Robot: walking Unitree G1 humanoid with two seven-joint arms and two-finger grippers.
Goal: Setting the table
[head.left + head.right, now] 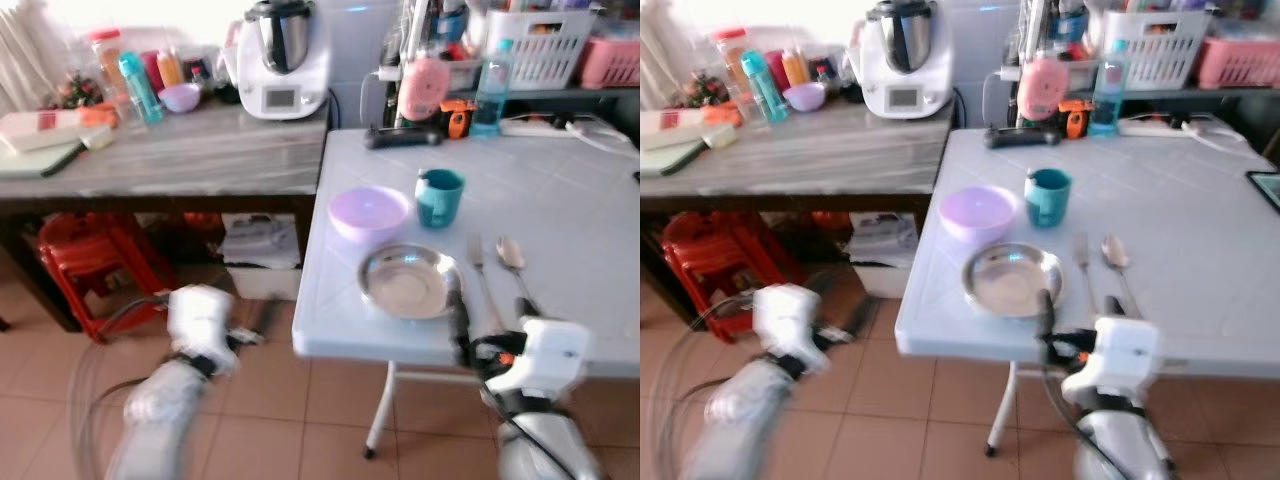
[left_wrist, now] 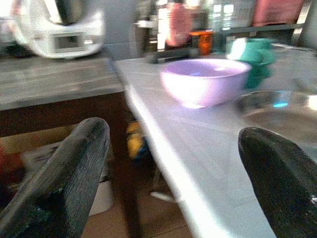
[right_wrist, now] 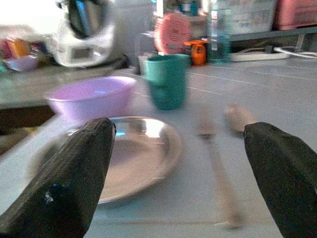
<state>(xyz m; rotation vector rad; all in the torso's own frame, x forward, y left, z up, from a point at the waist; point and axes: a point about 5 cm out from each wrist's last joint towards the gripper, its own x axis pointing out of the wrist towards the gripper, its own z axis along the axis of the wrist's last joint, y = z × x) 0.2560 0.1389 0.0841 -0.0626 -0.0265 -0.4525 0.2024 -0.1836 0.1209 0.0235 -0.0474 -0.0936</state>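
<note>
The right gripper (image 3: 178,173) sits at the near edge of the white counter (image 1: 570,210), its arm rising from below with the wrist level; its fingers (image 3: 69,178) are spread wide, holding nothing, and point across the counter over the steel plate (image 1: 408,281) and fork (image 1: 483,280). The left gripper (image 2: 173,178) hangs lower, off the counter's left edge above the tiled floor (image 1: 270,410), its arm blurred; its fingers (image 2: 64,173) are likewise spread and empty, aimed at the counter's side.

On the counter, the plate lies nearest, with the fork just right of it and the spoon (image 1: 512,262) beside the fork. Behind the plate stand the lilac bowl (image 1: 368,213) and, to its right, the teal cup (image 1: 439,197), apart from each other.

Farther back are a clear bottle (image 1: 489,88), a pink fan (image 1: 425,88) and a white basket (image 1: 540,45). On the grey side counter (image 1: 180,155) at left stands a white kitchen machine (image 1: 280,62). No label or writing is legible.
</note>
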